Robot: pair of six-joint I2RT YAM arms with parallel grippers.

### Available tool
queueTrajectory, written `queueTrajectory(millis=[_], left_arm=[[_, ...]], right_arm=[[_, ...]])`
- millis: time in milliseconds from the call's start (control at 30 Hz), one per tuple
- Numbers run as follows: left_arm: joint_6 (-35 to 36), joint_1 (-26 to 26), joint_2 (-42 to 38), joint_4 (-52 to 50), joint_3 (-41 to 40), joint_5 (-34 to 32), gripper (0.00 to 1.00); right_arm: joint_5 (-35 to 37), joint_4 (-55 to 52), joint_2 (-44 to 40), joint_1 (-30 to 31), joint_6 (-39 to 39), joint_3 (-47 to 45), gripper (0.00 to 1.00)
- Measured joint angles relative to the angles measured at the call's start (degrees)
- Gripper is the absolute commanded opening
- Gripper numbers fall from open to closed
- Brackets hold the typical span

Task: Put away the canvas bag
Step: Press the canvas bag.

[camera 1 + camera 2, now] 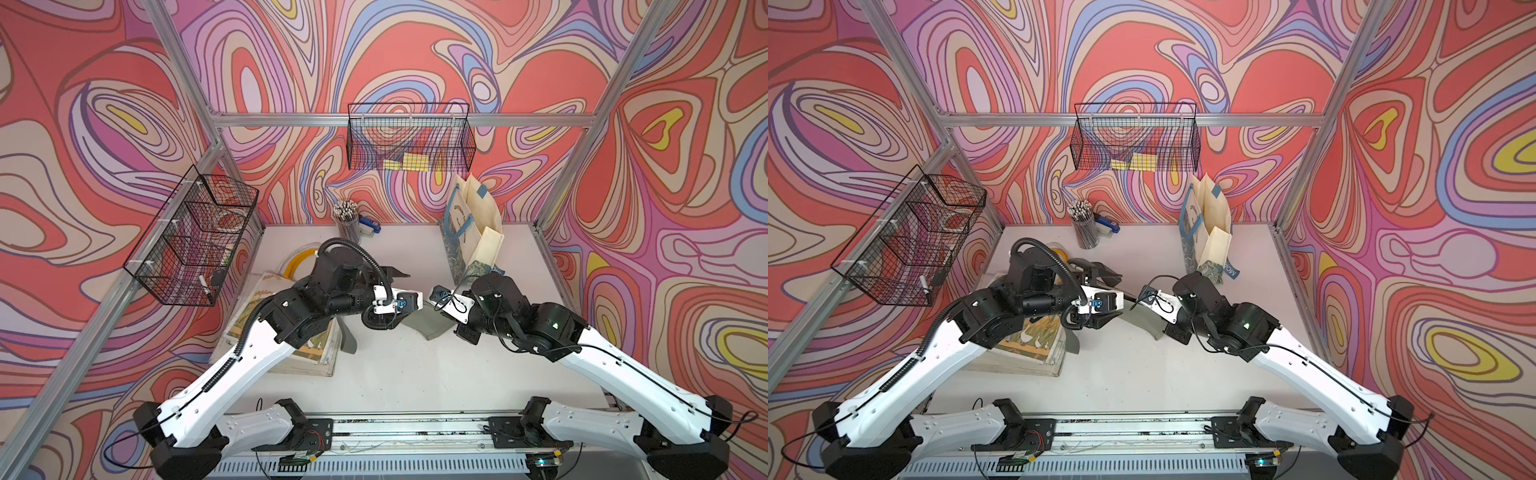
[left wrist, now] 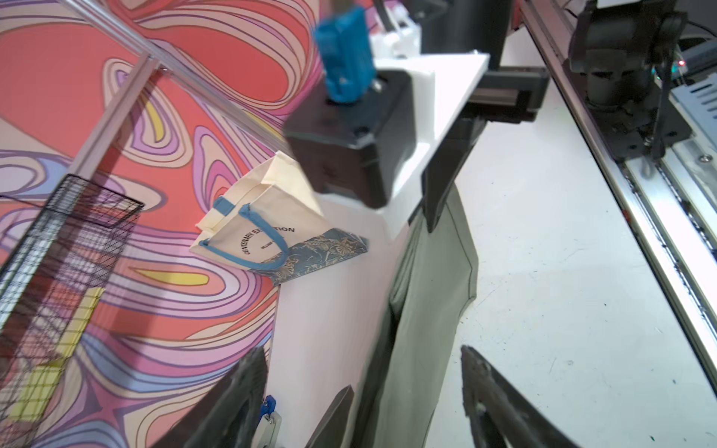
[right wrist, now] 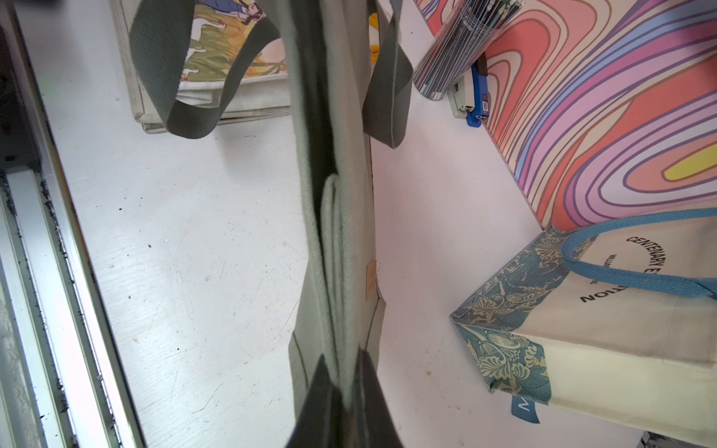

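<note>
While the right gripper (image 3: 341, 372) pinches the bag (image 3: 337, 232), the left gripper (image 2: 361, 364) gapes.
The folded grey-green bag hangs over the table (image 1: 415, 374) between the arms, straps dangling; the left fingers (image 2: 485, 388) stand spread just beside the cloth, seemingly not touching it.

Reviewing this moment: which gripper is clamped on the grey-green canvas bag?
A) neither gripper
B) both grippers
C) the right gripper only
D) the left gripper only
C: the right wrist view shows the right gripper pinched shut on a fold of the canvas bag, while the left wrist view shows the left gripper with its jaws spread wide apart.
</note>
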Motion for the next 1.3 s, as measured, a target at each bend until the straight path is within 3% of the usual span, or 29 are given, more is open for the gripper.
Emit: queueTrajectory(millis=[333,700,1067,1300], left_arm=[[0.76,-0.44,5.01,-1.40,0.94,-0.33,0.78],[-0.26,-0.48,7.30,-2.84,2.89,-0.68,0.60],[-2.82,-0.39,3.96,1.44,-2.67,-1.05,0.73],[-2.84,-0.13,1.86,4.92,-4.33,0.22,0.73]], right_arm=[[-0.87,-2.43,0.44,-0.28,-0.74,1.57,0.00],[-1.33,-3.50,0.98,-0.48,-0.68,1.57,0.00],[-2.16,-3.06,0.68,-0.48,-0.42,0.15,0.00],[-4.02,-1.46,-0.09,-0.44,-0.28,-0.09,0.00]])
